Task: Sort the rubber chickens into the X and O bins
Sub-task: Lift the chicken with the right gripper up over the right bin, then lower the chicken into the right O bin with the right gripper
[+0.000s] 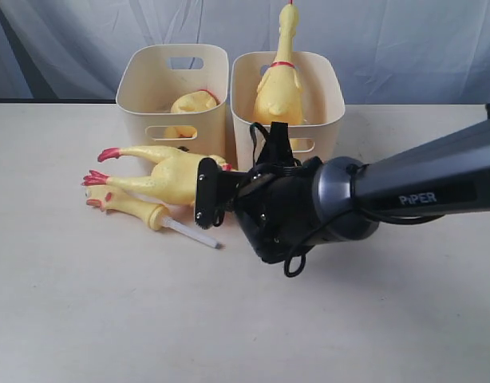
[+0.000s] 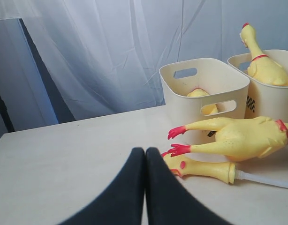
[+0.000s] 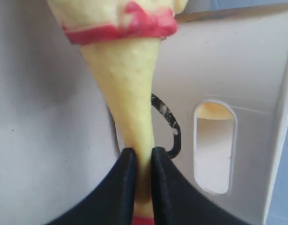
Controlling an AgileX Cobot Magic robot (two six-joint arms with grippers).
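In the exterior view, two bins are seen side by side at the back of the table (image 1: 69,319). A curled chicken (image 1: 193,104) is held in the left bin (image 1: 141,88). An upright chicken (image 1: 281,84) is stood in the right bin (image 1: 329,96), its head above the rim. In front of the left bin a lying chicken (image 1: 169,175) is laid on the table, red feet to the left, with a head piece (image 1: 137,209) and its white tube just beside it. The right gripper (image 1: 205,191) is placed at the lying chicken's neck end.

In the left wrist view, the left gripper (image 2: 145,151) is seen pressed together, with nothing between its fingers.

In the right wrist view, the lying chicken's neck is pinched by the right gripper, far beyond the red ring (image 3: 120,26). Behind it a bin wall with a slot handle (image 3: 214,145) and a curved black mark (image 3: 170,126) is shown; which letter it is cannot be told.
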